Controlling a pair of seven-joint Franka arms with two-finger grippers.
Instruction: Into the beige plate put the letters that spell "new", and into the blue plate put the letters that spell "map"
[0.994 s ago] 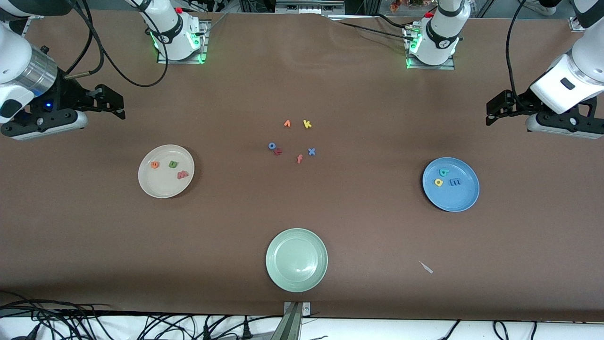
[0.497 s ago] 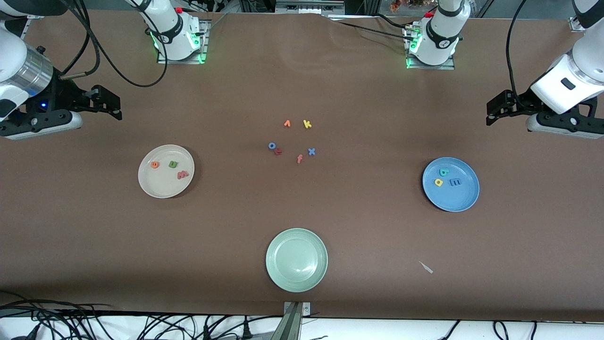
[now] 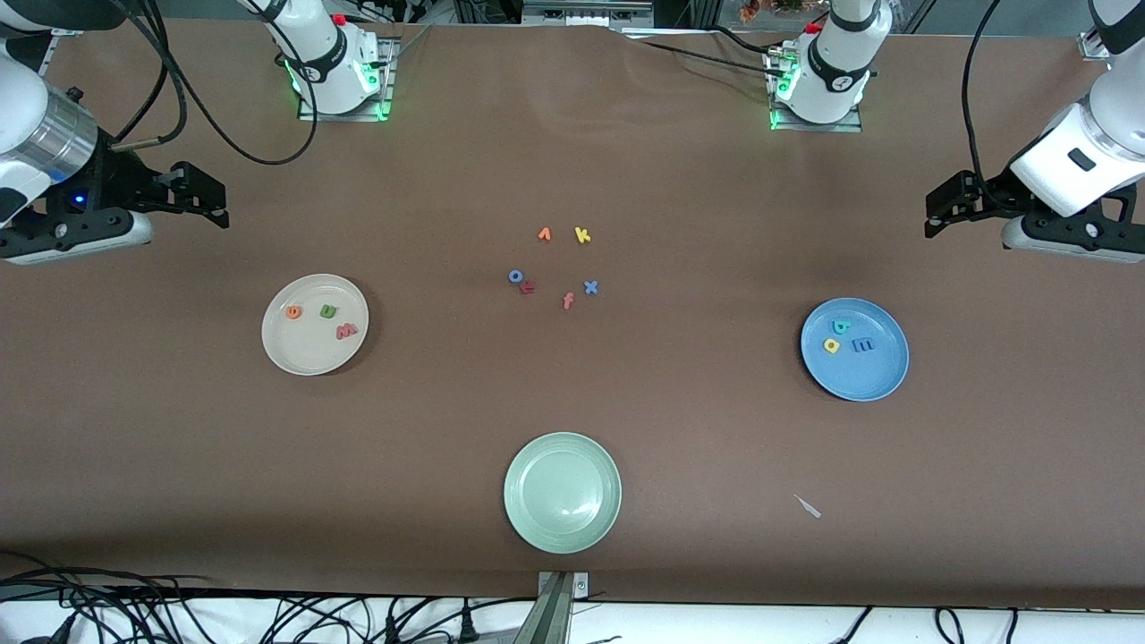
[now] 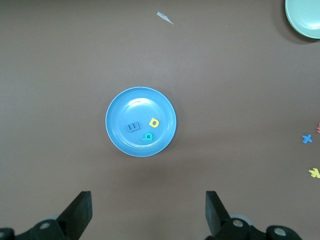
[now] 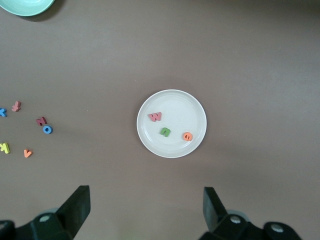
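Sorting looks finished: green n point(image 3: 328, 311), orange e point(image 3: 293, 312), pink w point(image 3: 346, 331) lie in the beige plate point(image 3: 304, 358); blue m point(image 3: 863, 344), teal a point(image 3: 842, 326), yellow p point(image 3: 831, 345) in the blue plate point(image 3: 872, 380). Left claw point(image 4: 149, 210) hangs over the counter point(image 3: 572, 402) near the blue plate, right claw point(image 5: 145, 207) near the beige plate, both spread and empty.

Both arms have glossy white shells. The right arm point(image 3: 27, 116) carries a brushed-metal collar ahead of a black wrist block showing a small blue light; black cables loop from it toward its base point(image 3: 335, 76). The left arm point(image 3: 1078, 156) bears a small dark rectangular marking on its white shell and a trailing black cable. Both bases sit on metal plates, lit green, with red caps. Gripper fingers are black.
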